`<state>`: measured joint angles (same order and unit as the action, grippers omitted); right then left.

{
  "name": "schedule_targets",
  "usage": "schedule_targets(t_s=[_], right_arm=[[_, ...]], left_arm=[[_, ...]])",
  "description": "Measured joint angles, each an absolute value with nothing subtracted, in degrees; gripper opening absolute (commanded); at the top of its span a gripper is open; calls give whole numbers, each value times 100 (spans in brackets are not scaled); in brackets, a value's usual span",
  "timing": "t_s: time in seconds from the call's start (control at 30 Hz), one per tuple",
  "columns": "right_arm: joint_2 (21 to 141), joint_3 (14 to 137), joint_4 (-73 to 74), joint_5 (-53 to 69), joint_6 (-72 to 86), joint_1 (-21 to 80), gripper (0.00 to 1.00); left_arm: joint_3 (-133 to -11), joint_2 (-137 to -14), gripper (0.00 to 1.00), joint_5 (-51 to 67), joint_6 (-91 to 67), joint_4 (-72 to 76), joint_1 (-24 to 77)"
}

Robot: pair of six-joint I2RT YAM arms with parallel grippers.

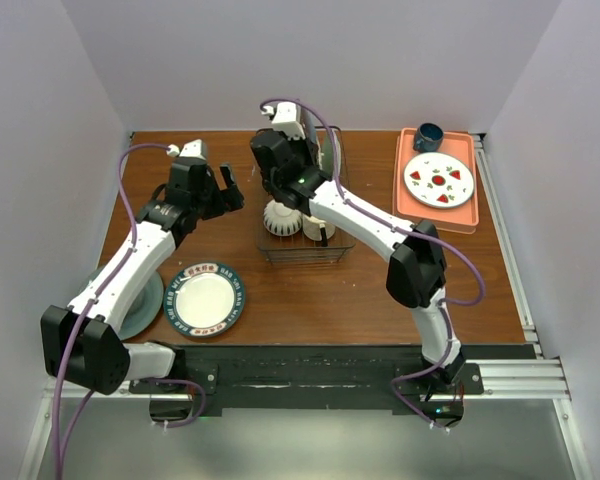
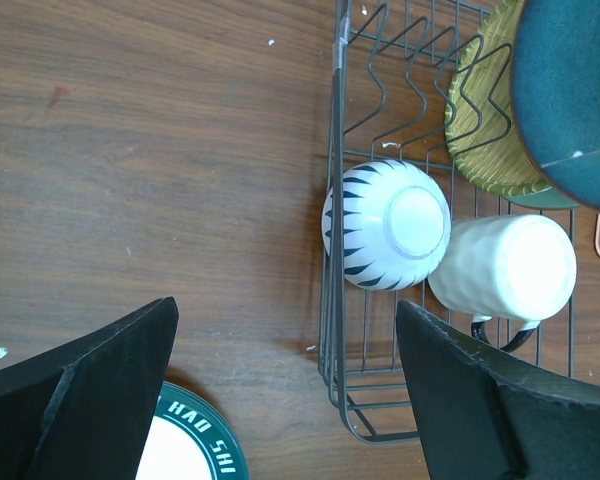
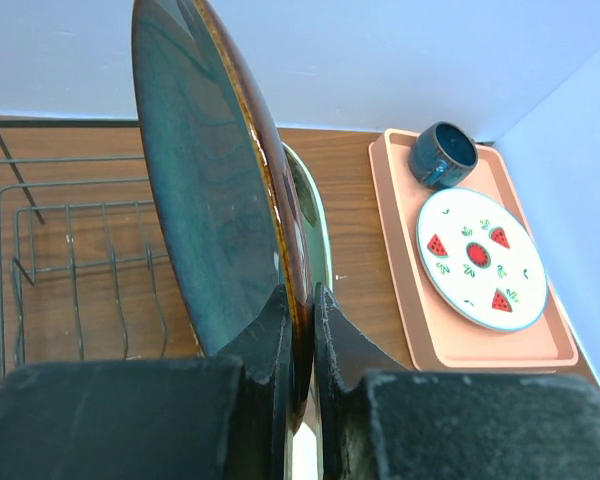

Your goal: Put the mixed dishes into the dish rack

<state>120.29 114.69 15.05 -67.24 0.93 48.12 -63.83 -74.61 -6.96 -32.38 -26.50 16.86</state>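
Plate (image 3: 208,180) pinched upright by right end effector (image 3: 300,300); left end effector (image 2: 285,308) spread wide

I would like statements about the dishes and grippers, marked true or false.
1. The right gripper is shut on the dark teal plate. True.
2. The left gripper holds the striped bowl. False: it is open and empty; the bowl sits upside down in the dish rack.
3. The cream mug is on the orange tray. False: it is in the rack beside the bowl.
4. The white plate lies on the table, outside the rack. True.
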Motion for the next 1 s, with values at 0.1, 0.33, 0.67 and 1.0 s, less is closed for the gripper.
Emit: schedule_targets(t_s=[0.1, 0.33, 0.67, 1.0], right_arm=[[12309, 11716, 1398, -6847, -36, 4823, 0], [13026, 12090, 1321, -6956, -102, 4842, 0], [13399, 12123, 1551, -7000, 91, 4904, 19], [13327, 12346, 1671, -7155, 429, 4912, 55]], left_arm=[[-6368, -7461, 96, -668, -3238, -2648, 1653], [-6287, -7461, 96, -607, -3238, -2652, 1579], [-6287, -7461, 96, -530, -3238, -2652, 1503], [-6287, -7461, 96, -434, -3238, -2644, 1470]])
